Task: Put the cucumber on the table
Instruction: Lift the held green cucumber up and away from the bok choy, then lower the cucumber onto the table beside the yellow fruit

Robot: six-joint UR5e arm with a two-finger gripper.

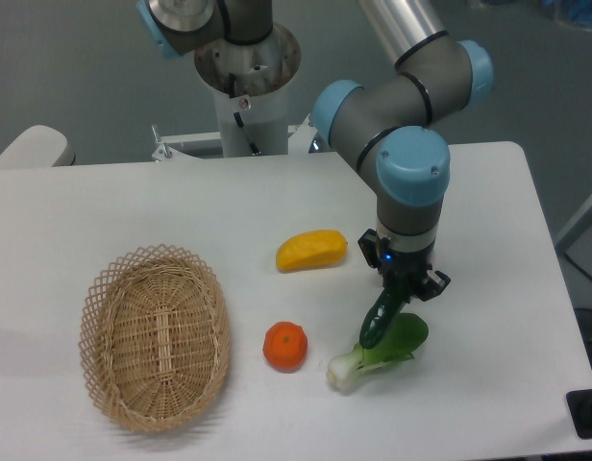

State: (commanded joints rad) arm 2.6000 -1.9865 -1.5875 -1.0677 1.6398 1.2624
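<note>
The gripper [399, 293] is pinching the cucumber [379, 321], which is hanging steeply tilted over the bok choy [378, 351] on the table [488, 250]. Left of the bok choy are lying an orange [285, 346] and a wicker basket [155, 335].

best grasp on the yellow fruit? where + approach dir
Take the yellow fruit across its narrow width near mid-length, coming straight down from above. It lies flat and elongated, running left-right on the table, with bare tabletop along both long sides. The pincer is shut on the cucumber.
</note>
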